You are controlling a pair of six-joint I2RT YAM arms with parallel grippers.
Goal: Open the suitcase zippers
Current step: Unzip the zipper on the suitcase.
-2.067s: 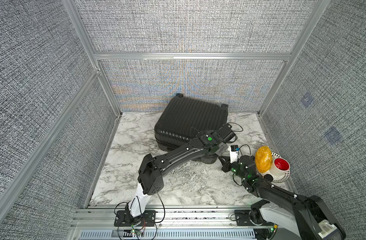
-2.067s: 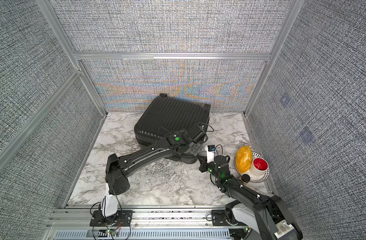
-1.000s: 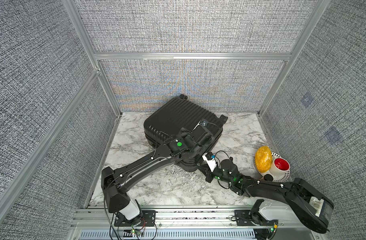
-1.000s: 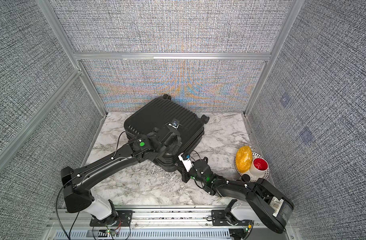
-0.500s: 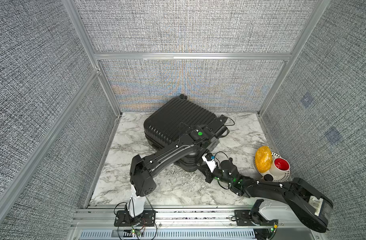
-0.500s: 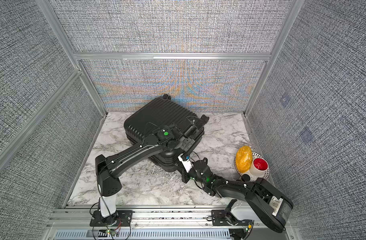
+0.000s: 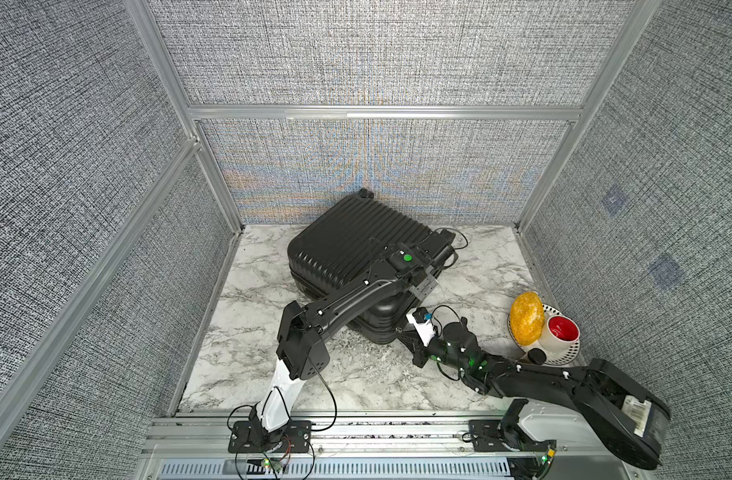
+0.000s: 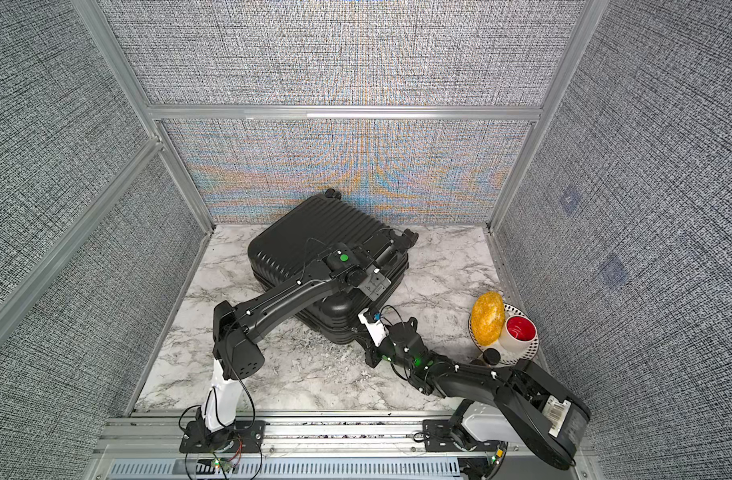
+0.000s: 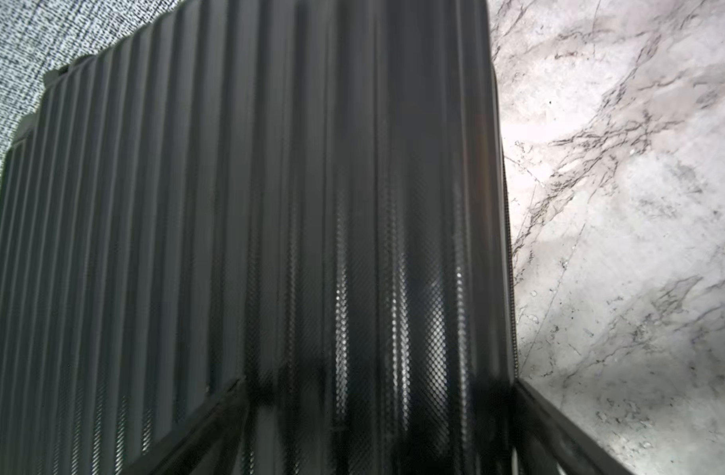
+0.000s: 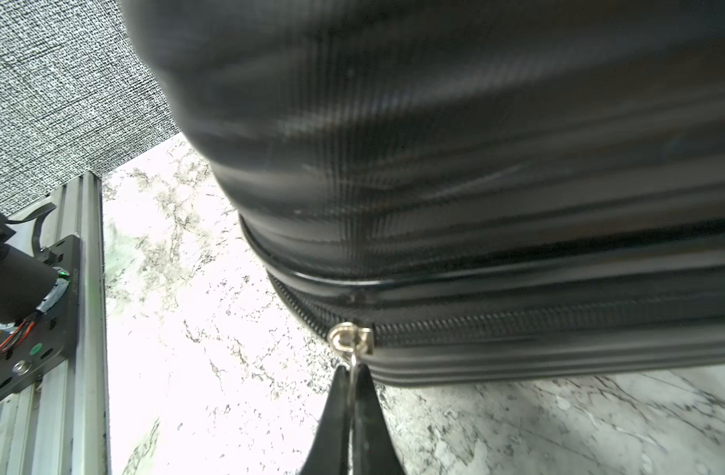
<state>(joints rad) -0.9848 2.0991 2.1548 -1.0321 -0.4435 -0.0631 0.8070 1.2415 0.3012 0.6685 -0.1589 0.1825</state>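
Note:
The black ribbed suitcase [image 7: 347, 245] [image 8: 310, 237] lies flat on the marble table, turned at an angle near the back wall. My left gripper [image 7: 416, 268] [image 8: 366, 272] [image 9: 379, 382] is open wide and low over the shell's top [image 9: 270, 205], beside the right-hand edge. My right gripper [image 7: 397, 331] [image 8: 358, 330] [image 10: 352, 370] is at the case's front corner, shut on the silver zipper pull [image 10: 353, 362]. The slider [image 10: 350, 337] sits on the zipper track [image 10: 517, 325], which runs along the side seam.
At the right edge a dotted plate [image 7: 565, 359] [image 8: 522, 357] carries a yellow lump [image 7: 527, 318], a white cup with a red inside [image 7: 561, 332] and a small black cap [image 7: 536, 356]. Fabric walls enclose three sides. A metal rail [image 7: 356, 432] runs along the front.
Two seconds ago the suitcase lay further right; it slid left and turned, then stayed. Over the last second the left arm swung right across the shell. The right gripper has barely moved in that time.

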